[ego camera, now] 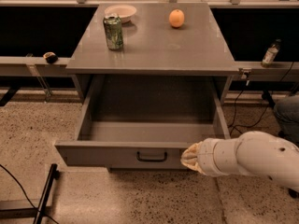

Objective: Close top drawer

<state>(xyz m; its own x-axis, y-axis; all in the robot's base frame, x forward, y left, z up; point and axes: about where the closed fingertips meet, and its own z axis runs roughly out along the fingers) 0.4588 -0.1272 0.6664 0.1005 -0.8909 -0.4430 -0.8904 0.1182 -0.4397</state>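
Note:
The top drawer (117,154) is a wide grey metal tray pulled far out of the cabinet, empty inside, with a small dark handle (152,157) at the middle of its front panel. My gripper (188,157) sits at the end of the white arm coming in from the right. It rests against the right part of the drawer's front panel, just right of the handle.
On the cabinet top (154,45) stand a green can (113,31), a white bowl (120,11) and an orange (176,18). A bottle (270,53) stands on the rail at right. A black stand leg (46,195) lies on the speckled floor at lower left.

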